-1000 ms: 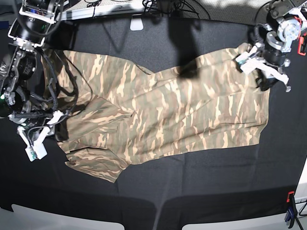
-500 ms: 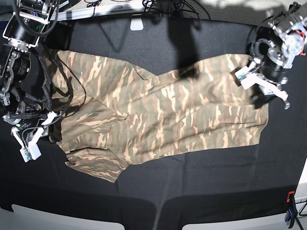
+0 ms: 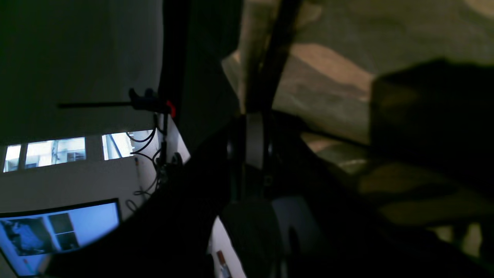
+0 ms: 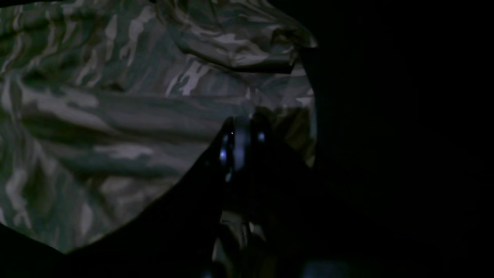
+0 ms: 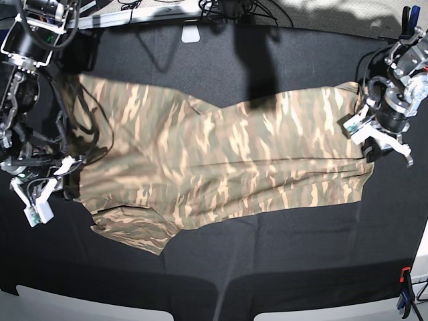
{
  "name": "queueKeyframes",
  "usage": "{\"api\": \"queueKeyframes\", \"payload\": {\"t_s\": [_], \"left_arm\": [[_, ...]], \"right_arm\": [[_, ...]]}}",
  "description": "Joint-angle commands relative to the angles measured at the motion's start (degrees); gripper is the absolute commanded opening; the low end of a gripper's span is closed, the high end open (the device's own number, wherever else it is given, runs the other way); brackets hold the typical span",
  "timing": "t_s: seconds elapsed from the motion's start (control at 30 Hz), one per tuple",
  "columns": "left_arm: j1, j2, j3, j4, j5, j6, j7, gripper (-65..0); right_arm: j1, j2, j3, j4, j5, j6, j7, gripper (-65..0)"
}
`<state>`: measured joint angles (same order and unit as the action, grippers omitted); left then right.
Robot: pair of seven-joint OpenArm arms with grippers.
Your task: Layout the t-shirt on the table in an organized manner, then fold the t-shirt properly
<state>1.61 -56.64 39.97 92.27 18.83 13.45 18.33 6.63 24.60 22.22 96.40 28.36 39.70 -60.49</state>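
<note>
One camouflage-print fabric t-shirt in tan, beige and olive-brown (image 5: 221,167) lies on one large worktop covered in matte black cloth (image 5: 281,267). Two robot arms reach in, each ending in one hand: the left hand (image 5: 370,131) and the right hand (image 5: 41,194), both pressed closed. One red-and-blue clamp (image 5: 404,294) shows at the worktop's edge. One lit blue monitor screen (image 3: 58,231) appears in the left wrist view.

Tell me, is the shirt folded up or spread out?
Spread out. The t-shirt lies wide across the table, wrinkled, one sleeve bunched, no neat folds.
</note>
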Motion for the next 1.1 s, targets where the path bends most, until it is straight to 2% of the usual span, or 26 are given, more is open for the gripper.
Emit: {"api": "queueKeyframes", "payload": {"t_s": [0.0,0.2,0.33,0.6,0.7,0.73,0.8,0.87,0.97,1.07], "left_arm": [[-0.6,-1.1,-0.6,0.5,0.0,1.3,-0.2,-65.0],[-1.0,1.0,-0.6,0.5,-0.4,1.3,-3.3,-65.0],[-1.2,2.3,-0.6,0.5,-0.3,1.3,-3.4,-65.0],[-2.9,2.3,-0.6,0.3,-0.5,1.3,-2.5,-65.0],[-2.9,2.3,-0.6,0.3,-0.3,1.4,-2.5,-43.7],[-2.9,2.3,-0.6,0.3,-0.2,1.4,-2.5,-39.6],[-3.1,2.3,-0.6,0.3,-0.3,1.4,-2.1,-38.7],[-3.7,2.3,-0.6,0.3,-0.3,1.4,-0.7,-38.7],[-5.3,2.3,-0.6,0.4,0.3,1.4,3.9,-38.8],[-6.1,2.3,-0.6,2.6,3.8,1.6,12.4,-41.1]], "right_arm": [[1.2,1.0,0.3,1.0,0.4,0.3,1.6,-65.0],[1.2,0.9,0.3,1.0,0.3,0.3,3.1,-65.0],[1.2,0.9,0.3,1.0,0.3,0.3,3.5,-65.0],[1.2,1.0,0.3,1.0,0.3,0.3,3.5,-65.0],[1.2,1.0,0.3,1.0,0.3,0.3,3.3,-64.3],[1.2,1.0,0.3,1.0,0.3,0.3,3.3,-57.0],[1.2,1.0,0.3,1.0,0.1,0.3,3.5,-43.5],[1.2,1.0,0.3,1.0,0.2,0.3,3.5,-34.9],[1.2,1.0,0.3,1.0,0.2,0.3,3.4,-33.3],[1.2,1.0,0.3,1.0,1.1,0.3,1.8,-33.3]]}}
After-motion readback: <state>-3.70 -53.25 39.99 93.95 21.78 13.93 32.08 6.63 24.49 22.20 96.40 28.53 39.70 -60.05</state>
